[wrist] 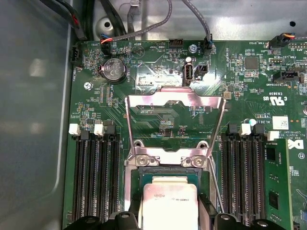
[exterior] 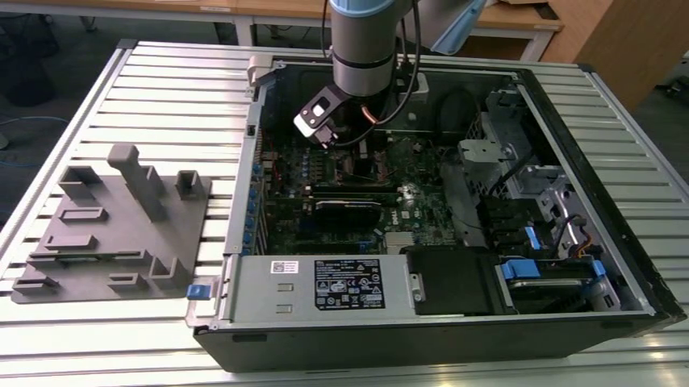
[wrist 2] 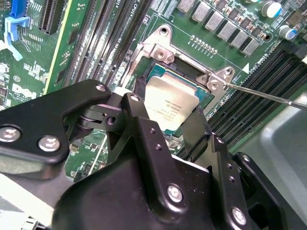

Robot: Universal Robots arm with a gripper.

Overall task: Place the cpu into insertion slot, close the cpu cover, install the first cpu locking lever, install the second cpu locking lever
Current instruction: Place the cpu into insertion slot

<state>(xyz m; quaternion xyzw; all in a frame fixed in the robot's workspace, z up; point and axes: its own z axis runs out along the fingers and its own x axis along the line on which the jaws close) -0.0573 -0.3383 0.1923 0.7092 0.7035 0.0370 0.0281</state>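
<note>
The cpu (wrist 2: 170,103), a small square chip with a pale silvery top, sits between the black fingers (wrist 2: 136,120) of my gripper (wrist 2: 167,115), which is shut on its two opposite edges. It is in or just above the insertion slot (wrist 2: 158,48), a silvery-rimmed socket on the green board; I cannot tell whether it is seated. In the first wrist view the cpu (wrist: 170,208) lies at the slot (wrist: 165,160), and the cpu cover (wrist: 175,99) is swung open beyond it. A thin metal lever rod (wrist 2: 268,96) sticks out beside the socket. In the exterior view the gripper (exterior: 328,133) is down inside the case.
The open computer case (exterior: 603,266) lies on a slatted metal table. Long black memory slots (wrist: 96,177) flank the socket on both sides. Cables (wrist: 144,19) run at the board's far edge. A grey fixture (exterior: 108,226) stands at the exterior view's left, and a power supply (exterior: 323,282) sits at the case's near side.
</note>
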